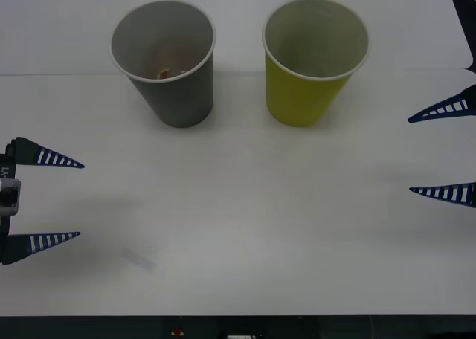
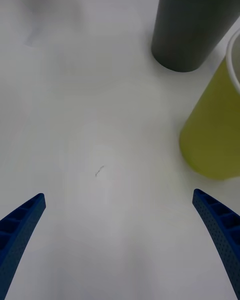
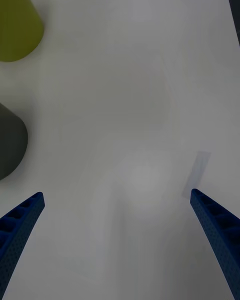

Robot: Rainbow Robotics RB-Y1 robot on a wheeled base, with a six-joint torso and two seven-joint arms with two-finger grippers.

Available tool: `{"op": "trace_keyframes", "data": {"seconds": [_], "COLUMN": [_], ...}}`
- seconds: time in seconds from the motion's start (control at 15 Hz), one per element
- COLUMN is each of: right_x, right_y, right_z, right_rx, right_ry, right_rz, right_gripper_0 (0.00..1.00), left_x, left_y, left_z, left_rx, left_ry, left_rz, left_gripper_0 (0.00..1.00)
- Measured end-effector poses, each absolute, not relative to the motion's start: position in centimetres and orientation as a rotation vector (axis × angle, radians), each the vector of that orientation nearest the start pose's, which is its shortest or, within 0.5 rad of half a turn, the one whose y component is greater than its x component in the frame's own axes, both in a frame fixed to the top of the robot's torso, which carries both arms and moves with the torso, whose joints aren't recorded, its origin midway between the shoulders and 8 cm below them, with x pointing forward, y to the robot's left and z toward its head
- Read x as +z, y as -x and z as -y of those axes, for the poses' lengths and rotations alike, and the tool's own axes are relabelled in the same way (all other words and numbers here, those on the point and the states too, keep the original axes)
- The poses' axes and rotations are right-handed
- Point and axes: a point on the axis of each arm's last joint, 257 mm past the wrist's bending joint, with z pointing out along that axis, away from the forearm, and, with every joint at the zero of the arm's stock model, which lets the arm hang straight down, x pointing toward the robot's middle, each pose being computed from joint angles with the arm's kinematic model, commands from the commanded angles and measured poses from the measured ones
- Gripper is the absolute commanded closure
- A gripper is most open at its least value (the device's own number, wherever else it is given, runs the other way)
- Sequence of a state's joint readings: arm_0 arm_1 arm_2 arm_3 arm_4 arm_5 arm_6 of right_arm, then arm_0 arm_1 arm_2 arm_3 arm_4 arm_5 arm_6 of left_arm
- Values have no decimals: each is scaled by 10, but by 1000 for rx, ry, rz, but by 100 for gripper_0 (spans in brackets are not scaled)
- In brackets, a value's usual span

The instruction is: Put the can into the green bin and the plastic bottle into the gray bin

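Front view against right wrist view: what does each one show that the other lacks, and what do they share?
Front only: the insides of both cups, with something small and orange-brown low in the gray bin; the left tool, open at the table's left edge; the table's front edge.

Right wrist only: a small dark mark on the table between its fingers.

Both: the gray bin, the green bin beside it, both upright, the white table, and the right tool, open and holding nothing.
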State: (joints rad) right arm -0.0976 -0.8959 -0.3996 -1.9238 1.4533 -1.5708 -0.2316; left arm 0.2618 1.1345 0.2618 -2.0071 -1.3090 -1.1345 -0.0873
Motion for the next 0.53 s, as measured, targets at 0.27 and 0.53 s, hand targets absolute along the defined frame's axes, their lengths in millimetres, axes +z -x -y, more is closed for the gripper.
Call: {"op": "trace_keyframes", "data": {"seconds": [0.27,0.53], "right_x": [-125,-129], "right_y": [-356,-353], "right_z": [281,282], "right_rx": [254,259], "right_ry": [1693,1695], "right_rz": [-1524,-1529], "right_gripper_0": [0,0], "left_x": [-167,-167], "left_y": [-341,-341], "left_z": [-286,-286], "left_rx": [-118,-118], "left_ry": [-1762,-1762], "left_rz": [-1444,-1444], "left_gripper_0": [0,0]}}
